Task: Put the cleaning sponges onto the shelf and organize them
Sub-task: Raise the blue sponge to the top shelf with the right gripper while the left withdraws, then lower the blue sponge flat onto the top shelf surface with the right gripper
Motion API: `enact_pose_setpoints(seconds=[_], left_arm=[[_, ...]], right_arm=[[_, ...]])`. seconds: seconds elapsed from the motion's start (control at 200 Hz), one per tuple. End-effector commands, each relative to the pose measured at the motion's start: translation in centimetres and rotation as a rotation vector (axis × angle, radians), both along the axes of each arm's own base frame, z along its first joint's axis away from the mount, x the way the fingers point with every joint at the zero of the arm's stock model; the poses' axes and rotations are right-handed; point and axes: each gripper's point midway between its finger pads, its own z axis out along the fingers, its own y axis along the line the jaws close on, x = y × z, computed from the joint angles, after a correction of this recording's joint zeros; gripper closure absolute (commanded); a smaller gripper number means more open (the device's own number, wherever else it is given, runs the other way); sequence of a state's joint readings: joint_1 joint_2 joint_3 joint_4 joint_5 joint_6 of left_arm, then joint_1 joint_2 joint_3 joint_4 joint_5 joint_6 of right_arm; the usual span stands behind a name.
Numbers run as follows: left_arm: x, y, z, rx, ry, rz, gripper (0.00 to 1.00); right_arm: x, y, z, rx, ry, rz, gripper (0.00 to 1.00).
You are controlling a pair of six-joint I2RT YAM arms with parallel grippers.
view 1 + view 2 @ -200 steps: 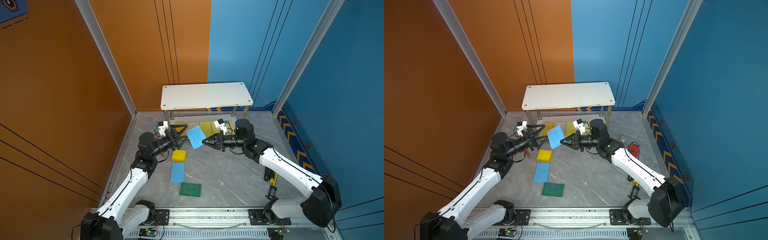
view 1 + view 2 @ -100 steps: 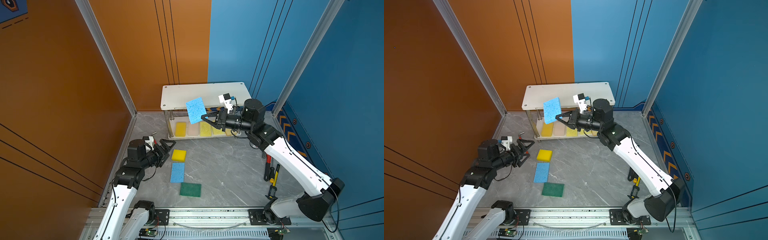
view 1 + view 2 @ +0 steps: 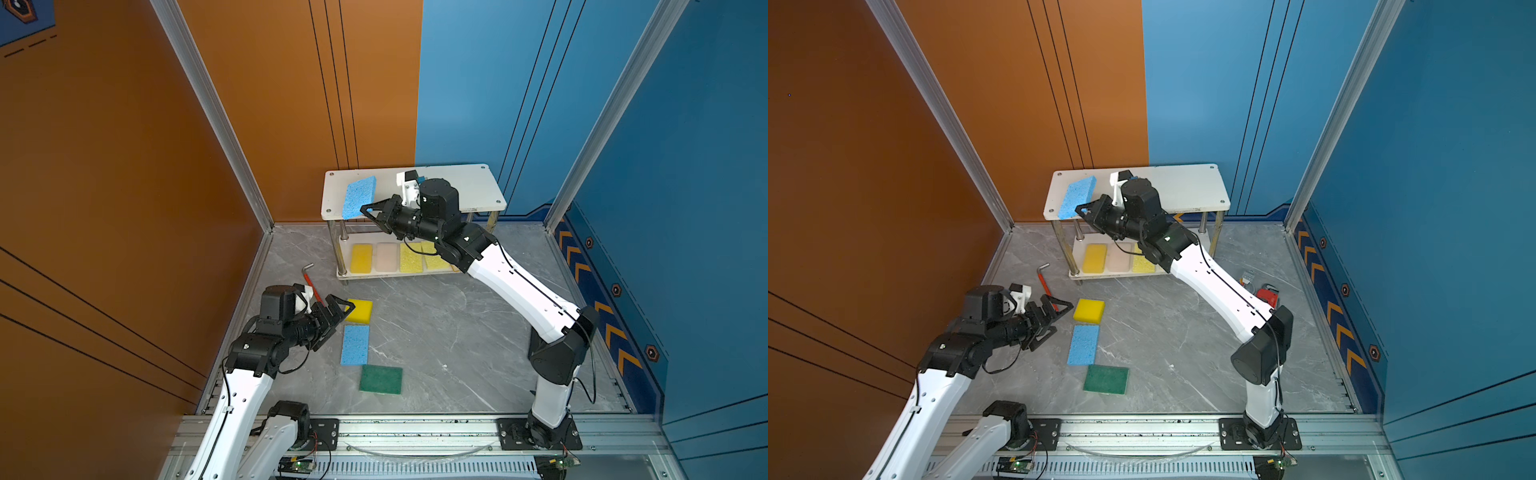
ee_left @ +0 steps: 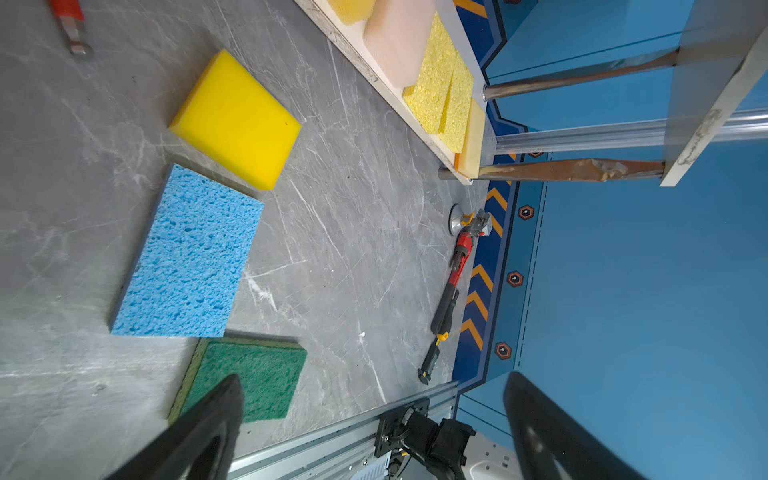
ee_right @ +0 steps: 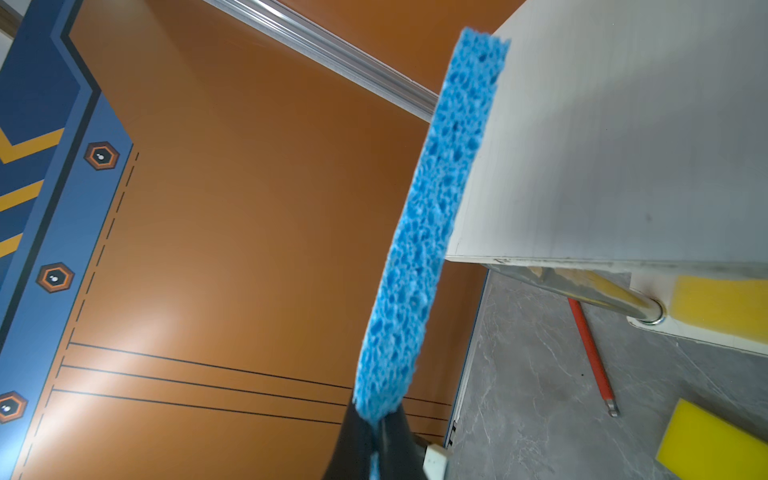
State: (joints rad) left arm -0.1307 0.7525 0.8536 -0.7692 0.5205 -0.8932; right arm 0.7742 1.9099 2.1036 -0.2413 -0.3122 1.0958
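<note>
Five sponges fill the shelf's lower board, the right claw pinches a blue sponge over its top board, and three loose sponges lie before the shelf beside the spread left claw.

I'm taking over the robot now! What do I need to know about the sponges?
Left claw: open, empty, beside the bright yellow foam sponge on the grey floor.
Right claw: shut on a blue porous sponge, tilted over the left end of the white two-tier shelf, top board.
Done: a row of five sponges lies on the lower board.
Left: release the held one, then shelve the yellow one, the second blue sponge and the dark green scouring sponge.
</note>
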Motion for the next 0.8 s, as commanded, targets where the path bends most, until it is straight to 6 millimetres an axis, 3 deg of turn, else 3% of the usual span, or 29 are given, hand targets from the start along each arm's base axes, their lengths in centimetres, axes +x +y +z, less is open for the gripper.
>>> enact_pose_setpoints(seconds=[0.0, 0.185, 0.22, 0.235, 0.265, 0.571, 0.796], left_arm=[[-0.9, 0.0, 1.2, 0.068, -0.047, -0.05, 0.02], [-0.8, 0.6, 2.1, 0.087, -0.078, -0.03, 0.02], [-0.8, 0.6, 2.3, 0.086, -0.084, -0.031, 0.02], [-0.8, 0.6, 2.4, 0.088, -0.087, -0.032, 0.02], [-0.9, 0.6, 2.4, 0.097, -0.091, -0.037, 0.02], [-1.5, 0.7, 2.3, 0.136, -0.09, -0.062, 0.02], [-1.6, 0.8, 2.1, 0.161, -0.093, -0.075, 0.02]], right_arm=[[1.1, 0.6, 0.0, -0.013, 0.006, -0.063, 0.97], [2.3, 2.3, -0.8, 0.003, 0.04, -0.041, 0.97], [2.3, 2.2, -0.2, 0.018, 0.037, -0.035, 0.97], [2.8, 2.7, -1.4, 0.005, 0.051, -0.033, 0.97], [3.1, 3.0, -1.8, 0.006, 0.061, -0.027, 0.97], [5.7, 3.2, -3.6, 0.044, 0.142, -0.028, 0.98], [6.5, 3.8, -4.8, 0.063, 0.192, -0.009, 0.99]])
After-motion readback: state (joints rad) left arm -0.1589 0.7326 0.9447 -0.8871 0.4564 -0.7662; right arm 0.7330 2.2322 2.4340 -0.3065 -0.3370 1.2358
